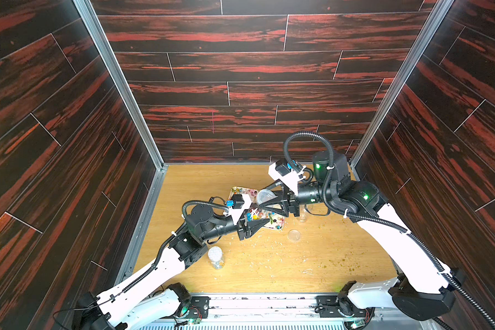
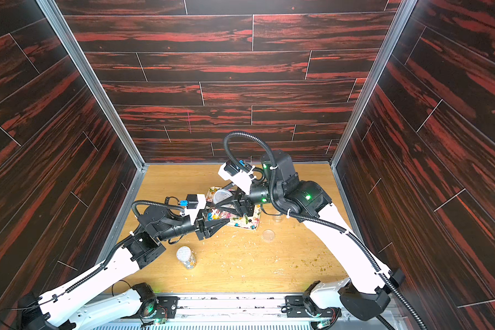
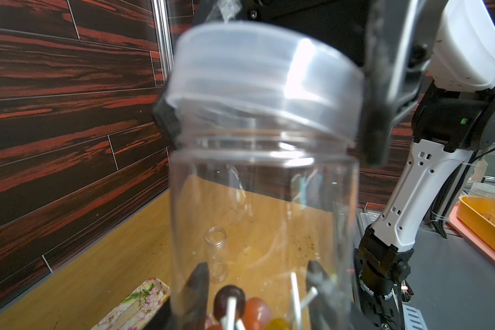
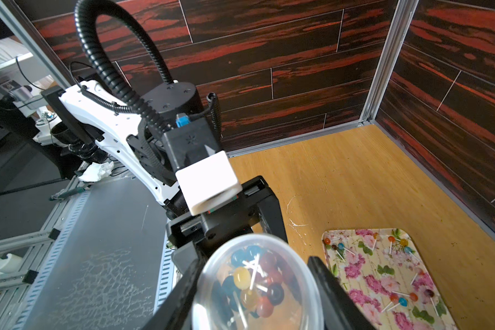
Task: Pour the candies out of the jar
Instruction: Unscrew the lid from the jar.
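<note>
The wooden table is carrying a flower-printed tray near its far middle, and both arms are reaching in over that tray. The left gripper is clamping the base of the clear jar. In both top views the jar is sitting above the middle of the tray, with its bottom well clear of the tray. The jar is standing close to upright, with its long axis running from the base between the left fingers up to the mouth, which is pointing upward. A translucent screw lid is covering that mouth. The right gripper is gripping this lid from the side, with one black finger pressing on each side of the rim. A small capped jar is standing on the table near the left arm, and a loose clear lid is lying flat just past the tray's near corner. The candies are resting in a heap at the bottom of the held jar, their pale sticks crossing. More of them are lying scattered on the tray. Pale and greenish crumbs are dotting the near half of the table.
</note>
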